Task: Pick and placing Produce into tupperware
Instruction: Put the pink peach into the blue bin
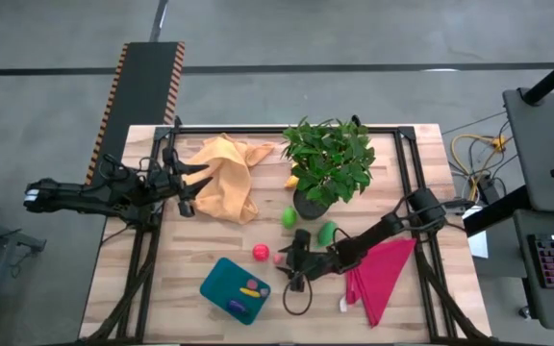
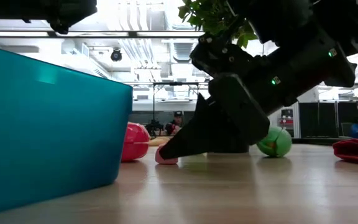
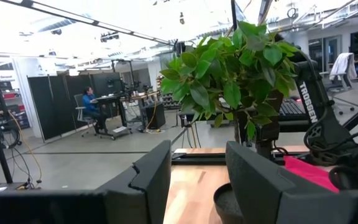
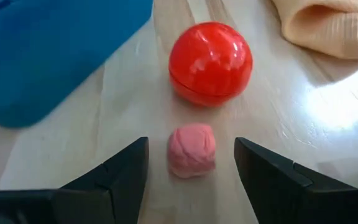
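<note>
My right gripper [image 4: 191, 143] is open and low over the table, near the tub. Its fingers stand on either side of a small pink toy piece [image 4: 192, 150], with a gap on each side. The pink piece [image 1: 278, 258] lies on the wood beside a red toy ball [image 4: 211, 62]. The teal tub [image 1: 235, 289] holds a yellow banana [image 1: 252, 285] and a purple piece [image 1: 238, 306]. Two green toys [image 1: 289, 217] [image 1: 327, 232] lie by the plant pot. My left gripper [image 1: 195, 187] is open and waits by the orange cloth [image 1: 225, 176].
A leafy potted plant [image 1: 327, 163] stands mid-table at the far side, with a small yellow thing [image 1: 291, 181] at its left. A magenta cloth [image 1: 383, 274] lies under my right arm. A black cable loop [image 1: 296, 298] hangs from my right arm near the tub. People sit in the room beyond.
</note>
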